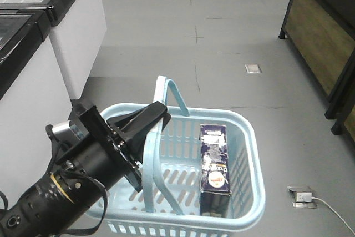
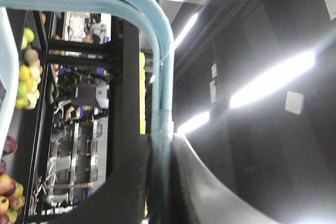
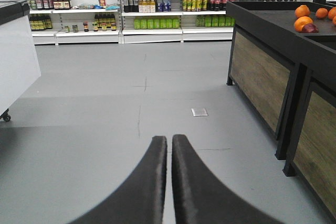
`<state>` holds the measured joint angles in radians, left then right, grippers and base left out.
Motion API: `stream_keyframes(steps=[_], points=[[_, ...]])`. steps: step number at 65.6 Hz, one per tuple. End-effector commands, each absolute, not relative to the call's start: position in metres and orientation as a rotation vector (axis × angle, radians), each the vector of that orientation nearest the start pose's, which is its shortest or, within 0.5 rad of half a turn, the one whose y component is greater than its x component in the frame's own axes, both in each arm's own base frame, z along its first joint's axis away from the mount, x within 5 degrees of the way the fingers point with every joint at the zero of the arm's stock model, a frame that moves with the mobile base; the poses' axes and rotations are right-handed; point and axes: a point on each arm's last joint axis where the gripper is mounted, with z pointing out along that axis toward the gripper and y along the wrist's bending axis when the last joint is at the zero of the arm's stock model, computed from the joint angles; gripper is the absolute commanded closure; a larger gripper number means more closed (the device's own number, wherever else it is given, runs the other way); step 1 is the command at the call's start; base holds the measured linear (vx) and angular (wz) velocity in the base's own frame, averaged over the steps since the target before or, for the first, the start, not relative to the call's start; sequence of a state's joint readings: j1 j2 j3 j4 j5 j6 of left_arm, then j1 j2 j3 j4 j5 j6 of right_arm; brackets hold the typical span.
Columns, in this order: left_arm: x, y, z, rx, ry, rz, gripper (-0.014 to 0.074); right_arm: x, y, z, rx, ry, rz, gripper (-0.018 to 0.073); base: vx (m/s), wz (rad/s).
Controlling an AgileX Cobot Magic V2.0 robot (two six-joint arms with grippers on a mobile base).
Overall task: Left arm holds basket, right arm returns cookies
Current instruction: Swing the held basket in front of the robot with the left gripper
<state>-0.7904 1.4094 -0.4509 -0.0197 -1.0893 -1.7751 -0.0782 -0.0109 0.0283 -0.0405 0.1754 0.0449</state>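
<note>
Altogether, one light blue basket (image 1: 252,192) with two handles (image 1: 176,94), one navy cookie box (image 1: 215,159) and two black grippers are shown. Left gripper (image 1: 151,119) — jaws clamped tight on the raised handles, just below their top. Right gripper (image 3: 169,141) — fingers drawn almost together, only a thin slit between them, holding nothing, over bare grey floor (image 3: 105,103). Basket contents: the single cookie box, set against the right-hand wall.

L arm (image 1: 33,209): black cyl. wrist (image 1: 97,162), thin yellow ring (image 1: 54,180) at its 8 o'clock, grey module (image 1: 65,131) at 10, black cables (image 1: 105,197). R gripper (image 3: 169,145): black tapered fingers.
</note>
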Motion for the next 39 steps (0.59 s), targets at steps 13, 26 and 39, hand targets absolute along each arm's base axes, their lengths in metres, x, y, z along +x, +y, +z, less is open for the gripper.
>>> stream_keyframes(steps=[13,26,39], points=[[0.174,-0.180,0.287,-0.741,1.138,-2.192,0.0599,0.056,-0.005,0.189,0.064,1.610,-0.068,0.0568,0.00,0.00],[0.168,-0.183,0.287,-0.752,1.120,-2.174,0.0599,0.056,-0.005,0.189,0.064,1.610,-0.068,0.0568,0.00,0.00],[0.163,-0.186,0.287,-0.779,1.097,-2.155,0.0599,0.056,-0.005,0.189,0.064,1.610,-0.068,0.0568,0.00,0.00]])
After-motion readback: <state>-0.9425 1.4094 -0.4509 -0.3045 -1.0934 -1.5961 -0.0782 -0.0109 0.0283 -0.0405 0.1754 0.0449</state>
